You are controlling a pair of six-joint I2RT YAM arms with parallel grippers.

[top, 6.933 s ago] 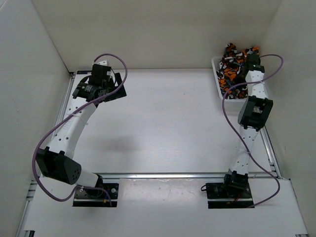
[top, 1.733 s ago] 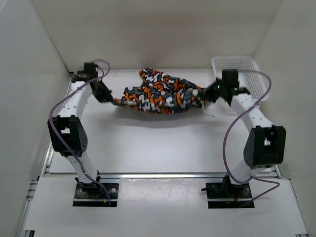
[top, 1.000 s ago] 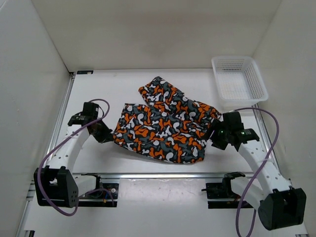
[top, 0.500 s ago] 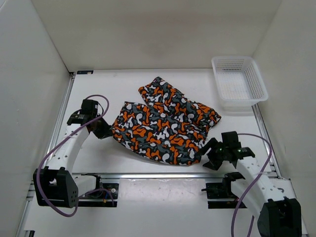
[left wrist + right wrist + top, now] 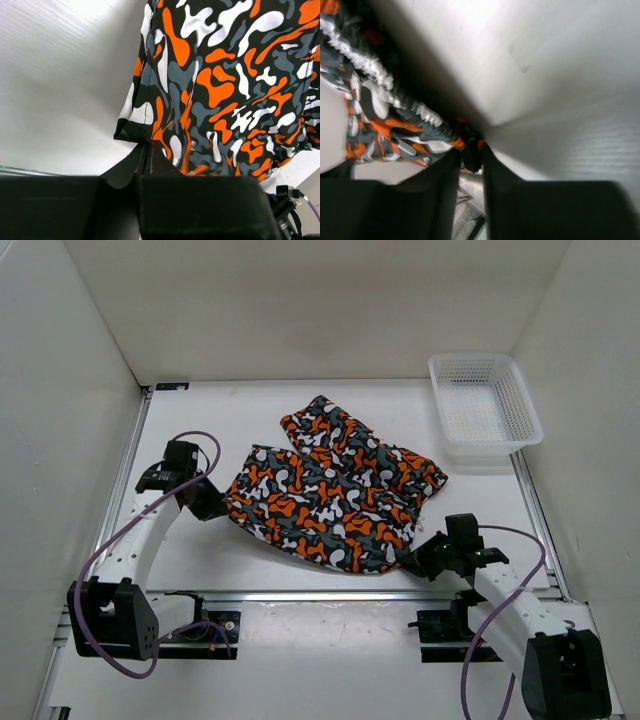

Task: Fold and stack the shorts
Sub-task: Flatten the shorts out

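Left gripper [image 5: 208, 502] and right gripper [image 5: 415, 558] each have their fingers pinched tight on the shorts [image 5: 335, 490], the left at the cloth's left corner, the right at its near-right corner. Both wrist views show fabric nipped between closed fingertips. Holding two opposite ends like this keeps the cloth stretched, so it lies flat rather than bunched, which I judge is the point: a tidy fold needs a flat start. On the table [image 5: 200, 430] the shorts lie spread across the middle, mostly smooth, with one leg angled away from the other and pointing toward the far side. To the far right of the shorts, close to them, stands the basket [image 5: 487, 449], out of the way of the spreading. Smallest of all, the left fingers hold only the dark hem corner and the right only a bit of gathered edge, light grips that should let go cleanly once the cloth is settled
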